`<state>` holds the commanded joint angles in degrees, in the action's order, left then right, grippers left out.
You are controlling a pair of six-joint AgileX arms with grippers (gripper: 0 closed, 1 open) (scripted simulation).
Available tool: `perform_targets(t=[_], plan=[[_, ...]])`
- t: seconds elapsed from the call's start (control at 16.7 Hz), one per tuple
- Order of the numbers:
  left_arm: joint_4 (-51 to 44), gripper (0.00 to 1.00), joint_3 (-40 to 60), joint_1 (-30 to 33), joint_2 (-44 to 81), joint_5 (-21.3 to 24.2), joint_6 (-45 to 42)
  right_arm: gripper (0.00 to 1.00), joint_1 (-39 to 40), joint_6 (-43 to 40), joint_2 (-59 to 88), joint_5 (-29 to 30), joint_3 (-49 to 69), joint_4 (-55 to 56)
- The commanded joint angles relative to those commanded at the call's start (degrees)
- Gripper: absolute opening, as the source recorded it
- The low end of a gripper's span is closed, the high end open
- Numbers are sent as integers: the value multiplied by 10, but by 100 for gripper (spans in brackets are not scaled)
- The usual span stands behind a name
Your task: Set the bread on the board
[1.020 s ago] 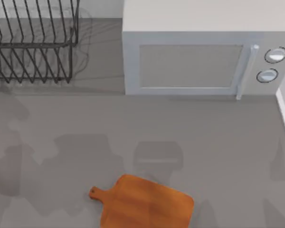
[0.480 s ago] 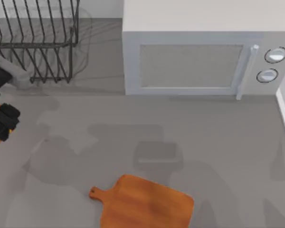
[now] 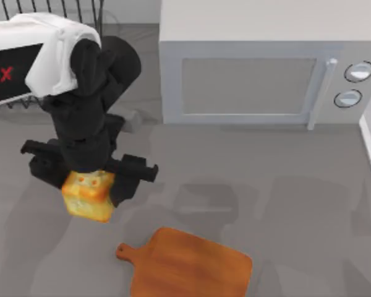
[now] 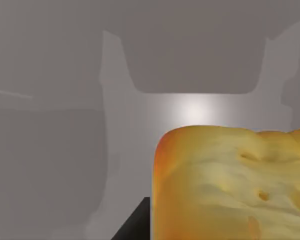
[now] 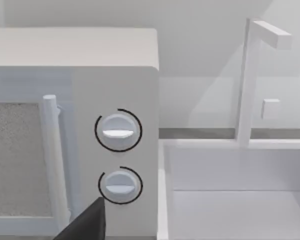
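Overhead, left tool [image 3: 88,185] pinching bread [image 3: 88,195] above table, board [image 3: 191,265] nearby; wrist shows bread close-up.

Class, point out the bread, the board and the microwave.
bread [image 3: 88,197], top view, its front face, held in the left gripper [image 3: 89,179].
board [image 3: 195,267], top view, its middle.
microwave [image 3: 247,85], top view, its door.

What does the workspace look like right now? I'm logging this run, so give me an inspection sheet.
Surface: grey table, shadows across it.
Job's things: bread held above the table, left of the board; board bare.
Clutter: nothing seen.
Grippers: left gripper shut on the bread; right gripper facing the microwave's dials.
Cables: nothing seen.
Surroundings: microwave at the back, wire rack at back left, white sink beside the microwave.
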<state>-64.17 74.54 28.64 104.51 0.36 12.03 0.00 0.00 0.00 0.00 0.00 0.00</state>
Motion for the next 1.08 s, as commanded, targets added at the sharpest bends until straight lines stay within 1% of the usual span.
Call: perform_targets(t=[0.12,0.24,0.36,0.48,0.66,1.08], plan=[[6,0,-1,67,5,1,122,100,0,0,0,0,0,0],[16,0,-4,128,5,1,226,100,0,0,0,0,0,0],[27,0,-7,179,0,-1,305,100,0,0,0,0,0,0],[36,0,-10,218,-5,-3,361,100,0,0,0,0,0,0],[44,0,-12,246,-9,-5,399,100,0,0,0,0,0,0],[48,0,-14,244,-5,-5,398,100,0,0,0,0,0,0]])
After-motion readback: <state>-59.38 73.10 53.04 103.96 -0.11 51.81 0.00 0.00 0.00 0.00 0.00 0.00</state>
